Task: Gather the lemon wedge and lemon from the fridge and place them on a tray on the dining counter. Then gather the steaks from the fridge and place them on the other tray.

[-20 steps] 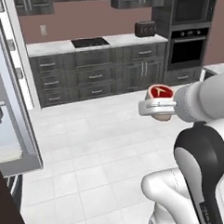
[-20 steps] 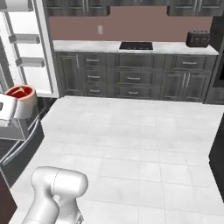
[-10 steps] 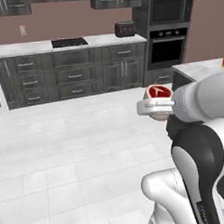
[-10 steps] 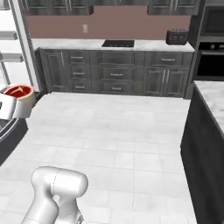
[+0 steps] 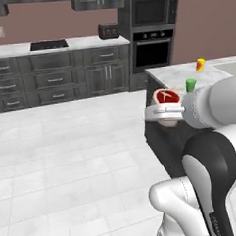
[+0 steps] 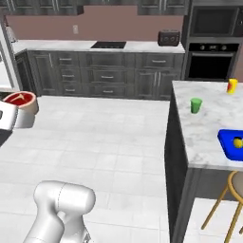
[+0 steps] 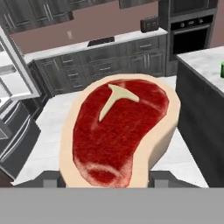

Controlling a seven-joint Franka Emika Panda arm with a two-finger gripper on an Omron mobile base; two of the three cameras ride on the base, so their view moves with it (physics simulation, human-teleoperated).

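Across the grey-floored kitchen, the counter [image 6: 204, 124] lies right of the gripper [image 5: 164, 110], which is clamped on a steak [image 7: 120, 129].

Steak [image 7: 120, 131]: raw red T-bone, pale fat rim, whitish T-shaped bone near top; held up in air between fingers of hand [image 5: 163, 111], flat red face up and tilted toward hand camera, just left of dark-sided marble table [image 6: 205, 127].
Blue tray [image 6: 231, 142]: lies flat at right edge of table top.
Lemon [image 6: 237, 142]: small, yellow, round; sits in tray.
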